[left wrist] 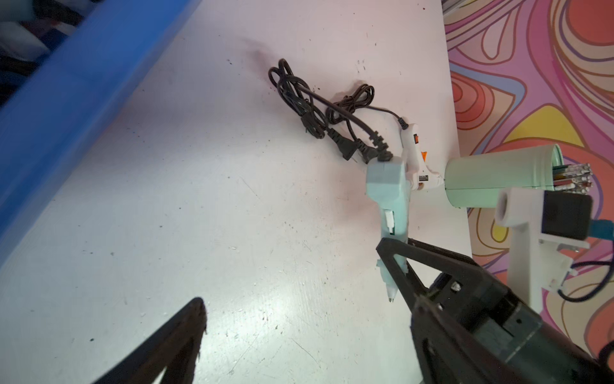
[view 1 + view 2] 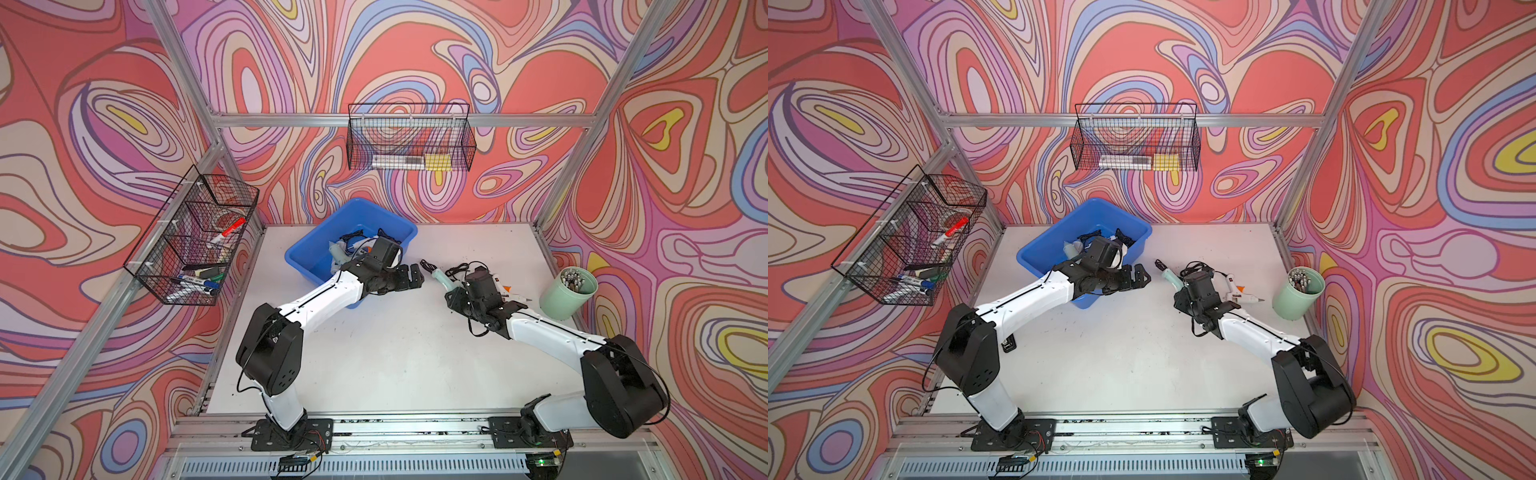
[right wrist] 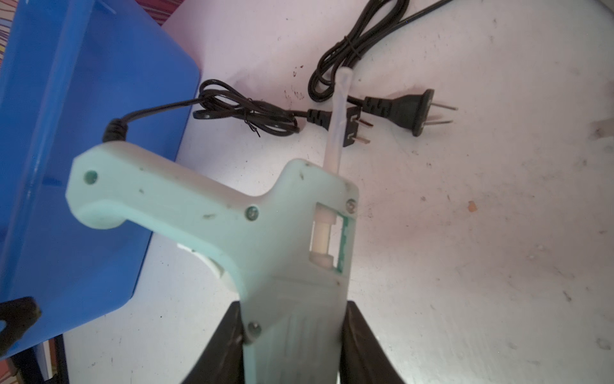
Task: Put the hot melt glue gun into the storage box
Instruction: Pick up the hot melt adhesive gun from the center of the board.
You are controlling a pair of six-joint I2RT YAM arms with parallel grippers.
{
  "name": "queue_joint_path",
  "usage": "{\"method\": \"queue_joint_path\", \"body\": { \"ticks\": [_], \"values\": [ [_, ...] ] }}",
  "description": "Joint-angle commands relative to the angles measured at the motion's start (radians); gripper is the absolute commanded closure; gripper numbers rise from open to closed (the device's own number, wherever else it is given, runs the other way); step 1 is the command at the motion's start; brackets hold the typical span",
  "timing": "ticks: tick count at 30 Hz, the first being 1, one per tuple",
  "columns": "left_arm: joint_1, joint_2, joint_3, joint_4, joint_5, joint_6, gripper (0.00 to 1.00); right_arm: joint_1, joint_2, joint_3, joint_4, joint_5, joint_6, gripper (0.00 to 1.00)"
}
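Currently gripped: mint glue gun [image 3: 206, 212], its barrel clamped between the jaws of the right gripper [image 3: 295, 332]; it is outside the storage box [image 2: 309, 251], near its wall.
Left gripper [image 2: 417, 277]: jaws wide apart, holding nothing, beside the box.
Writing: a small label on the white glue gun [image 2: 1235, 293], too small to read.
Counts: two guns outside the box, two plugs [image 3: 415, 109], two wire baskets [image 2: 195, 237], one green cup [image 2: 567, 295].

The left arm [image 2: 320, 293] and right arm [image 2: 548, 332] share glossy white link shells with a black seam, bulky black joint housings (small holes dot the left elbow) and thin black cables. Each rises from a black screwed plate just off the bench [image 2: 395, 357]. The left hand [image 2: 419, 276] and right hand [image 3: 292, 309] have matte black wedge fingers.
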Motion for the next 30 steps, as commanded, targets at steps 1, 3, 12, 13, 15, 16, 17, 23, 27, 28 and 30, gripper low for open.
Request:
{"method": "queue_joint_path", "body": {
  "ticks": [1, 3, 12, 13, 15, 16, 17, 23, 27, 28, 30],
  "values": [
    [-0.010, 0.026, -0.014, 0.162, 0.055, -0.071, 0.01, 0.015, -0.036, -0.016, 0.072, -0.005, 0.012, 1.00],
    [-0.021, 0.043, -0.011, 0.215, 0.071, -0.095, 0.01, 0.022, -0.045, -0.021, 0.079, 0.001, 0.016, 1.00],
    [-0.057, 0.161, 0.099, 0.260, 0.092, -0.116, 0.08, 0.069, -0.078, -0.027, 0.092, 0.030, 0.027, 1.00],
    [-0.058, 0.170, 0.107, 0.262, 0.096, -0.117, 0.11, 0.074, -0.080, -0.027, 0.092, 0.034, 0.027, 1.00],
    [-0.059, 0.182, 0.120, 0.262, 0.104, -0.120, 0.15, 0.083, -0.083, -0.029, 0.092, 0.041, 0.025, 1.00],
    [-0.059, 0.189, 0.125, 0.265, 0.110, -0.122, 0.19, 0.086, -0.085, -0.028, 0.091, 0.045, 0.025, 1.00],
    [-0.060, 0.192, 0.126, 0.270, 0.115, -0.126, 0.23, 0.089, -0.087, -0.029, 0.091, 0.047, 0.025, 1.00],
    [-0.061, 0.193, 0.127, 0.283, 0.136, -0.133, 0.59, 0.099, -0.097, -0.027, 0.086, 0.066, 0.020, 1.00],
    [-0.062, 0.189, 0.130, 0.278, 0.141, -0.132, 0.79, 0.105, -0.104, -0.021, 0.078, 0.077, 0.012, 1.00],
    [-0.061, 0.189, 0.132, 0.278, 0.144, -0.133, 0.84, 0.106, -0.108, -0.020, 0.074, 0.081, 0.010, 1.00],
    [-0.061, 0.187, 0.137, 0.279, 0.151, -0.133, 0.96, 0.110, -0.112, -0.019, 0.069, 0.090, 0.005, 1.00]
  ]
}}
